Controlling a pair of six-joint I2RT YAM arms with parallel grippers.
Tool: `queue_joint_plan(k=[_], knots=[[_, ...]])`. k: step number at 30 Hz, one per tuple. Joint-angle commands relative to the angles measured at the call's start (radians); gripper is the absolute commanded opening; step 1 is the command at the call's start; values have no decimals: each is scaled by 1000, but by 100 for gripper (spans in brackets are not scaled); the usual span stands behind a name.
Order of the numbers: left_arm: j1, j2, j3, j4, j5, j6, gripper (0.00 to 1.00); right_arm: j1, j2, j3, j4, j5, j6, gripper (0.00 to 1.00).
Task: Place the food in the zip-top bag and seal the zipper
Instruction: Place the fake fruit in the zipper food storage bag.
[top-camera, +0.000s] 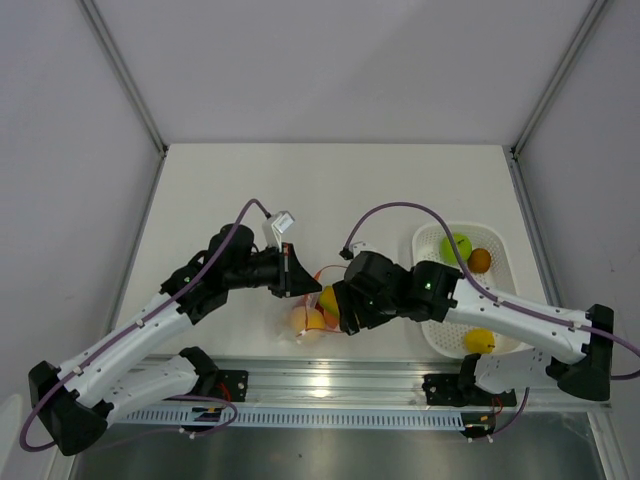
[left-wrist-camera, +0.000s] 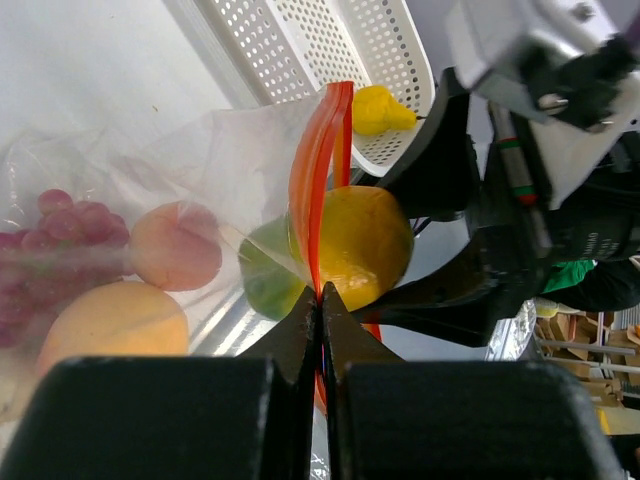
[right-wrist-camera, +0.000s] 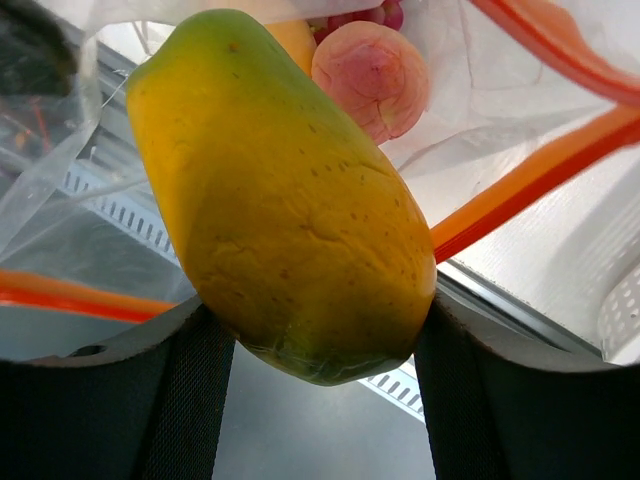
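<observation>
Left end effector (left-wrist-camera: 320, 296) clamping zipper (left-wrist-camera: 305, 200), bagged food (left-wrist-camera: 172, 245)

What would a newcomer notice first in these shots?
The big yellow-green fruit gripped in the right claw, at the mouth of the zip-top bag near the table's front centre. Next, the left claw pinched shut on the bag's orange-red zipper, with a peach-coloured fruit already inside. To the right, a white tray holds a green fruit, an orange fruit and a yellow fruit.

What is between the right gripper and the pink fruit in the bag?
The yellow-green fruit, held in the right gripper, fills that stretch, between the parted orange-red zipper strips. The right wrist view shows it.
</observation>
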Motion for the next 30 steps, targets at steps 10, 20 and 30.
queue_joint_plan(k=[10,20,30], knots=[[6,-3,22,77,37,-23,0,-25,34,100,10,-5,1,69],[6,-9,25,69,40,-20,1,-25,4,100,17,19,12,99],[5,-7,41,55,42,-8,1,-40,-118,39,15,103,84,94]])
